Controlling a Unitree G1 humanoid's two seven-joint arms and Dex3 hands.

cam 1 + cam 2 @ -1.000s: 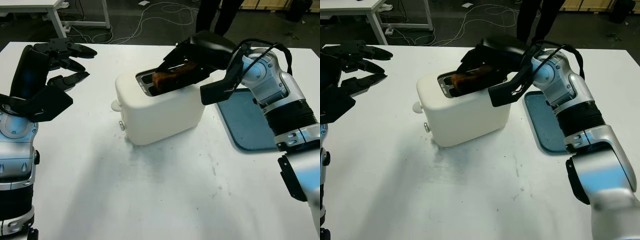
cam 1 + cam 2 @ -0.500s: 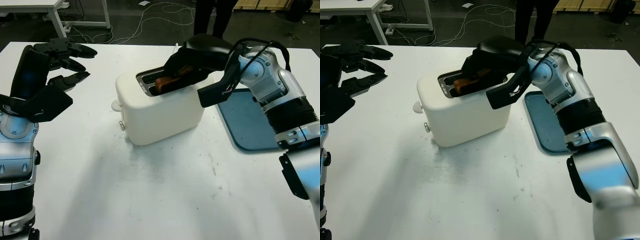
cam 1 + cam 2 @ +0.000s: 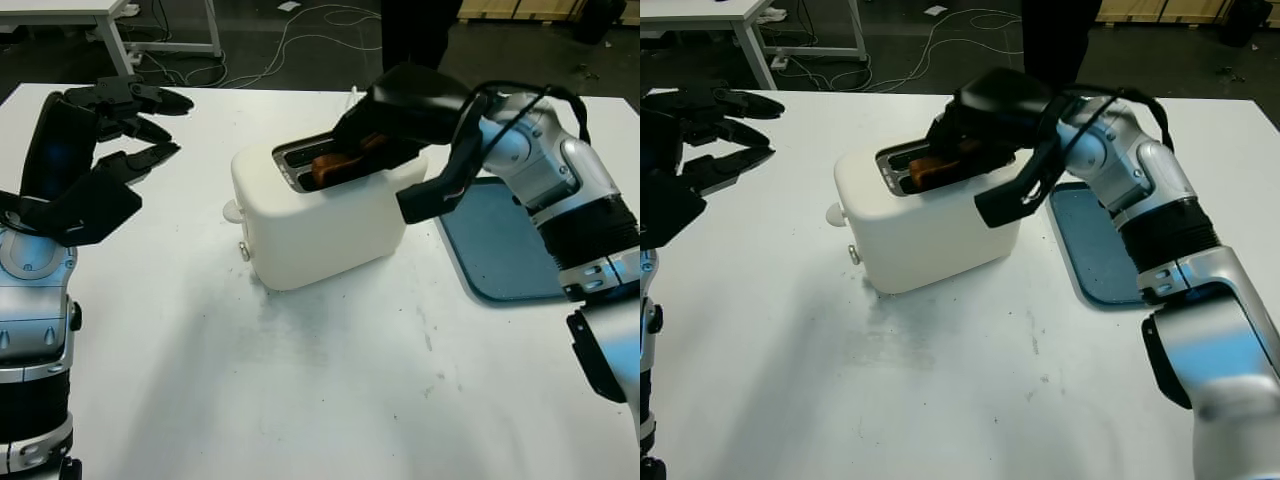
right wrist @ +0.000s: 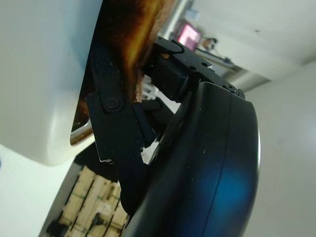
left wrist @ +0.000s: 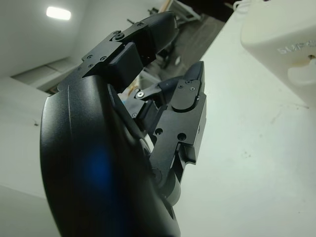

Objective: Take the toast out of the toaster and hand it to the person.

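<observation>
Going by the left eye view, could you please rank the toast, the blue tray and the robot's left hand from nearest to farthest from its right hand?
1. toast: in the toaster's slot, the right hand's fingers closing on it.
2. blue tray: on the table's right, beside the toaster.
3. left hand: open, raised at the far left.

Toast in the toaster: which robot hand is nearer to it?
Right. The right hand is over the toaster slot with its fingers closing on the toast. The left hand is open above the table, well off to the toaster's far side.
</observation>
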